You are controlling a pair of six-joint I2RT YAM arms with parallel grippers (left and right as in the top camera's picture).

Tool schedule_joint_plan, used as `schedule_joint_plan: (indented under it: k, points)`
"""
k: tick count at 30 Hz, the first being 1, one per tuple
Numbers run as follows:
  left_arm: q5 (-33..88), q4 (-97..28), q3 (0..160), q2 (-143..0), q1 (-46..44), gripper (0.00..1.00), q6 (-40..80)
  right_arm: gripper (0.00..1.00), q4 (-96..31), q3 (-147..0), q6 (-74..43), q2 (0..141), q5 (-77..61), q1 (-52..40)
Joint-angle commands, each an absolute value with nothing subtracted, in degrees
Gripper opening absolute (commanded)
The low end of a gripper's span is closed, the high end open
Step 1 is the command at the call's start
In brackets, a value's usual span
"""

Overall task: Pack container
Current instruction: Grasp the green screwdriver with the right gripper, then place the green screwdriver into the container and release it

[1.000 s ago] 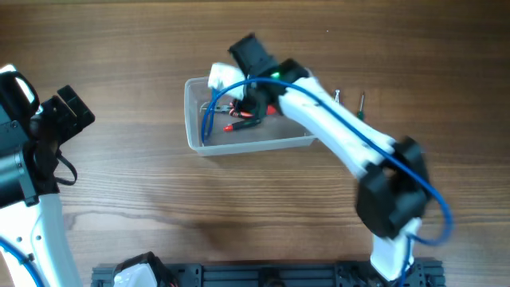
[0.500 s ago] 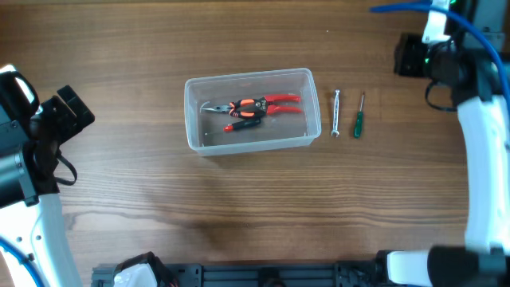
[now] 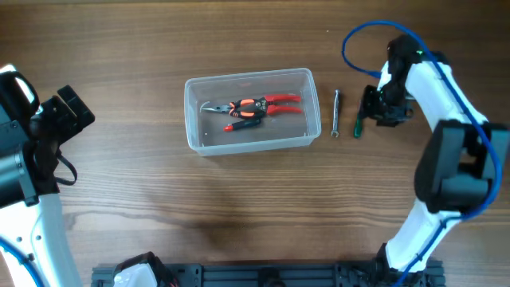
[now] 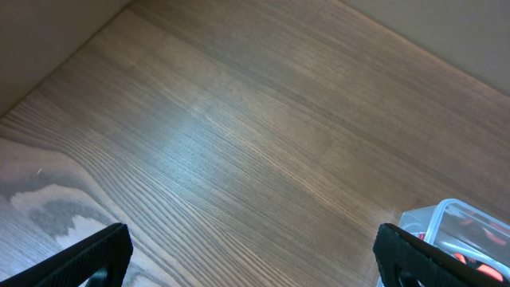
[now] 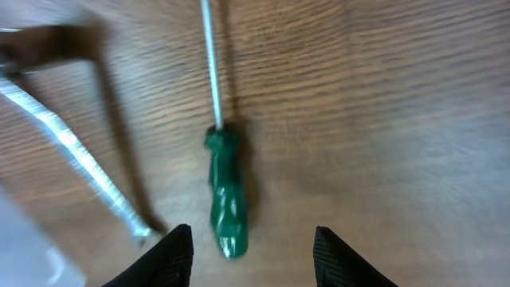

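Observation:
The clear plastic container [image 3: 249, 110] sits mid-table and holds red-handled pliers [image 3: 255, 105] and a small red-tipped tool [image 3: 241, 123]. Its corner shows in the left wrist view [image 4: 446, 223]. A silver wrench [image 3: 335, 114] and a green-handled screwdriver [image 3: 358, 121] lie on the table just right of it. My right gripper [image 3: 374, 112] is open and hovers over the screwdriver; in the right wrist view the green handle [image 5: 225, 191] lies between and just ahead of the fingers [image 5: 251, 255], with the wrench [image 5: 80, 159] to the left. My left gripper [image 4: 255, 255] is open and empty over bare wood at the far left.
A black rail [image 3: 263, 275] runs along the table's front edge. The right arm [image 3: 446, 119] reaches down the right side of the table.
The right arm left the container a second ago, swung to the far right, and has now come down over the green screwdriver. The pliers stay in the container. The left arm has not moved.

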State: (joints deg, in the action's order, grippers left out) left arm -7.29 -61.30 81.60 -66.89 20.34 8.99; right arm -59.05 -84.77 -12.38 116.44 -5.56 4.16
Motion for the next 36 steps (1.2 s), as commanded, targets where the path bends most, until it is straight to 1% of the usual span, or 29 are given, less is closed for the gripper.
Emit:
schedule_joint_plan:
  k: [1,3,4,6,7,16,17,18,19,24,28,30,33,35,36]
  points:
    - [-7.6,-61.1,81.7,-66.5,20.6,1.0,9.7,0.48,-57.7,-84.6,-10.4,119.8,-6.7,3.0]
    - [-7.6,-61.1,81.7,-66.5,20.6,1.0,9.7,0.47,-56.9,-84.6,-10.3,120.6,-6.5,2.5]
    - [-7.6,-61.1,81.7,-66.5,20.6,1.0,9.7,0.43,-56.4,-84.6,-10.5,120.8,-6.4,2.2]
    - [-7.6,-61.1,81.7,-66.5,20.6,1.0,9.7,0.33,-55.7,-84.6,-10.7,121.0,-6.4,2.2]
    - [-7.6,-61.1,81.7,-66.5,20.6,1.0,9.7,0.32,-55.5,-84.6,-10.7,121.2,-6.4,2.2]
    - [-7.6,-61.1,81.7,-66.5,20.6,1.0,9.7,0.29,-55.7,-84.6,-11.0,123.4,-5.0,2.2]
    - [-7.6,-61.1,81.7,-66.5,20.6,1.0,9.7,0.23,-55.7,-84.6,-11.0,123.4,-5.0,2.2]
    - [-7.6,-61.1,81.7,-66.5,20.6,1.0,9.7,0.11,-55.7,-84.6,-11.1,123.4,-5.0,2.2]
    - [-7.6,-61.1,81.7,-66.5,20.6,1.0,9.7,0.04,-55.7,-84.6,-11.1,123.4,-5.2,2.2]
    - [-7.6,-61.1,81.7,-66.5,20.6,1.0,9.7,0.04,-58.3,-86.6,-10.5,120.9,-6.5,2.2]
    - [-7.6,-61.1,81.7,-66.5,20.6,1.0,9.7,0.04,-61.0,-92.5,-10.2,110.5,-7.4,2.1]
    - [-7.6,-61.1,81.7,-66.5,20.6,1.0,9.7,0.04,-61.7,-96.8,-7.8,102.7,-12.7,0.8]
    - [-7.6,-61.1,81.7,-66.5,20.6,1.0,9.7,0.04,-60.2,-100.0,-1.3,92.7,-20.3,-3.8]
    - [-7.6,-61.1,81.7,-66.5,20.6,1.0,9.7,0.04,-58.7,-100.2,6.1,87.1,-23.8,-9.2]
    - [-7.6,-61.1,81.7,-66.5,20.6,1.0,9.7,0.04,-58.5,-100.2,11.9,85.1,-25.3,-12.8]
